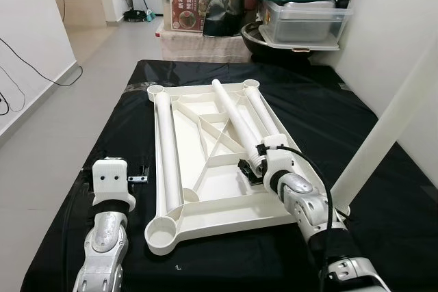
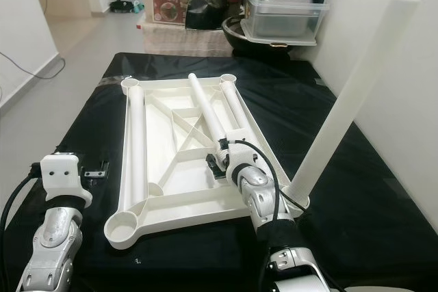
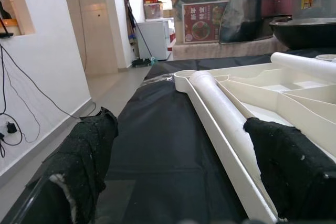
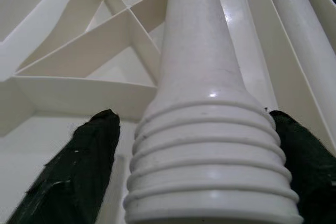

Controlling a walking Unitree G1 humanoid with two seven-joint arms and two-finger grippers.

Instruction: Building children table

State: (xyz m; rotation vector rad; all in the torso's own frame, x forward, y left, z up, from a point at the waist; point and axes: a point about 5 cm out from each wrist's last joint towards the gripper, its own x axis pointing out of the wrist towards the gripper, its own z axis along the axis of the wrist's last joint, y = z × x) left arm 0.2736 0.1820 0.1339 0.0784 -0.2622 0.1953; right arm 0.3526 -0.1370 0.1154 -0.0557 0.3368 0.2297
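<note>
- The upturned white tabletop [image 1: 205,189] lies on a black mat [image 1: 356,121].
- The right gripper [image 4: 197,166] straddles the threaded end of a loose leg [image 1: 233,117]; contact unclear.
- The left gripper [image 3: 184,166], fingers apart, hovers beside the tabletop.
- One leg [image 2: 349,94] stands upright in a corner.

A desk [image 1: 321,111] covered in black cloth carried the work. On it lay a white tabletop [image 1: 205,176], upside down with its ribs facing up and round sockets at the corners. A small metal bracket [image 1: 139,178] on the left gripper was just left of the tabletop, near the left edge. Grey floor [image 1: 61,121] ran along the desk's left side.
</note>
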